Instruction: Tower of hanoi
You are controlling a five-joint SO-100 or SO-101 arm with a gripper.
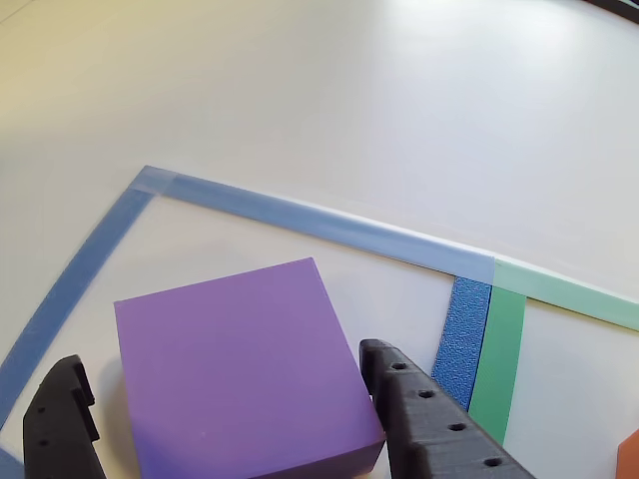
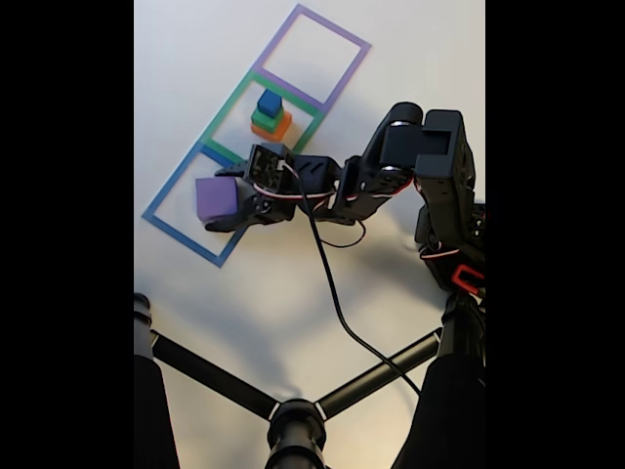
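Note:
The purple block (image 1: 240, 369) lies flat on the white table inside the blue tape square (image 1: 300, 215). My gripper (image 1: 220, 357) is open and straddles it. The right finger (image 1: 419, 409) is close against the block's side, and the left finger (image 1: 60, 419) stands apart from it. In the fixed view the gripper (image 2: 229, 198) reaches the purple block (image 2: 210, 195) from the right. A stack stands in the green tape square (image 2: 229, 117): orange block (image 2: 275, 129) at the bottom, green cube (image 2: 264, 118) on it, blue cube (image 2: 270, 102) on top. A corner of the orange block (image 1: 630, 454) shows at the lower right.
The purple tape square (image 2: 332, 29) lies beyond the green one. Green tape (image 1: 499, 349) borders the blue square on the right. A black tripod (image 2: 293, 415) and a cable (image 2: 332, 283) cross the near table. The arm's base (image 2: 449, 225) stands at the right.

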